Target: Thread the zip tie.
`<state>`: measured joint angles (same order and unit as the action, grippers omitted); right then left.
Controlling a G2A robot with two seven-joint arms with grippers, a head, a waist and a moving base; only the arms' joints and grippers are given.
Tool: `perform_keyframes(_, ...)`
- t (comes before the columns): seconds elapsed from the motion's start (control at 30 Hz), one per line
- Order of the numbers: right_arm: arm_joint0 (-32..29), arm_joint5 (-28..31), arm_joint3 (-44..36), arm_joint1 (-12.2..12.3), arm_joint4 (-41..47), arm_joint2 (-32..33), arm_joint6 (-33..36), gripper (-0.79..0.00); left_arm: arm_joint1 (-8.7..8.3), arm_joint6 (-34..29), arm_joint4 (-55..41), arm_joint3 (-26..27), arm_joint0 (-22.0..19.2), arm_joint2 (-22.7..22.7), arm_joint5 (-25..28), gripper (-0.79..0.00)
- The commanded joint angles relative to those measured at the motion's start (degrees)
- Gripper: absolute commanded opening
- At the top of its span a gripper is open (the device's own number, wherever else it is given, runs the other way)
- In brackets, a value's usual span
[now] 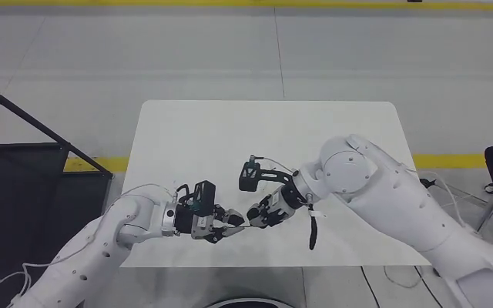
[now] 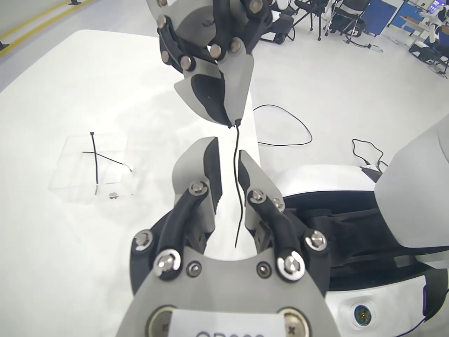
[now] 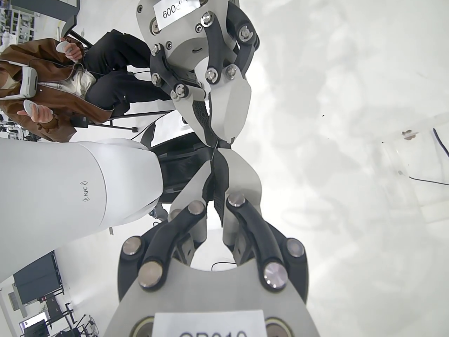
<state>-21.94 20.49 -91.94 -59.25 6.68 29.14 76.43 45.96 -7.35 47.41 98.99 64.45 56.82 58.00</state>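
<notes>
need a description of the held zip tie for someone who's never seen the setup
At the robot-side edge of the white table, two grippers face each other. The zip tie is the black strip pinched at one end by the right gripper, hanging inside the open left gripper. Unlike the two crossed ties in the clear tray, it is held in the air.

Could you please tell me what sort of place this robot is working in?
Probably an indoor robotics lab or test hall: yellow taped floor lines, blue partition panels with black wheeled office chairs, and what looks like another white robot in the background.
</notes>
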Motion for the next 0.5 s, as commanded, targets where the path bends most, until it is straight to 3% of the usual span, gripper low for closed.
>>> perform_keyframes(0.0, 0.0, -0.1, 0.1, -0.2, 0.0, 0.0, 0.2, -0.785, -0.14, 0.2, 0.0, 0.0, -0.2, -0.4, 0.0, -0.603)
perform_keyframes(0.47, -0.1, 0.1, 0.8, -1.2, -0.3, 0.4, 1.1, -0.785, -0.9, 1.7, 0.3, -0.5, -1.7, -2.5, 0.0, -0.659)
